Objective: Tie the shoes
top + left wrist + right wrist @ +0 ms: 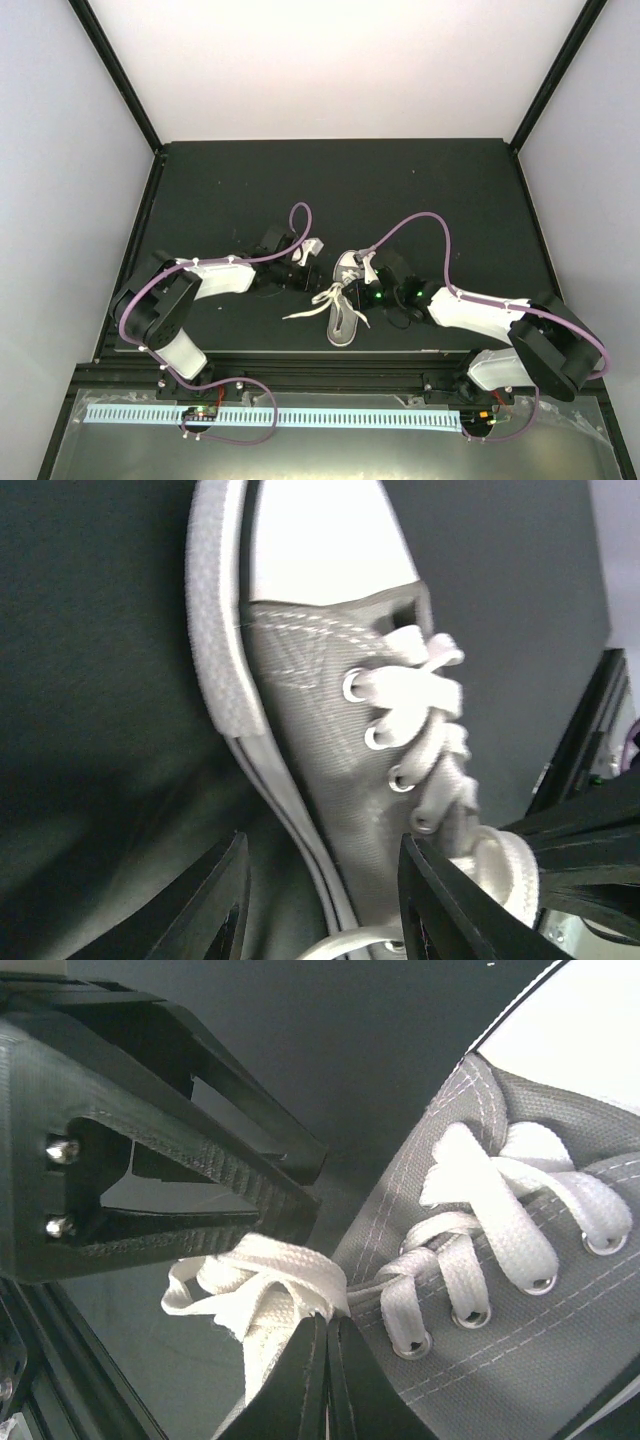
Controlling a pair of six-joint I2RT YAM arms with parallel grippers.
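White laces (255, 1270) pinched in my right claw (328, 1330); left claw (322, 860) spread, sneaker (330, 730) just ahead, toe pointing away.

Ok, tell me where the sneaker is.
The grey sneaker lies on the black table, centred near its front edge in the top view, between the left gripper and the right gripper, which pinches its white lace.

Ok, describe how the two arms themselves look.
The left arm and right arm match: white links between bulky black joints, a purple cable looping along each. The left tool and right tool are black and tapered. A green light glows by the right wrist.
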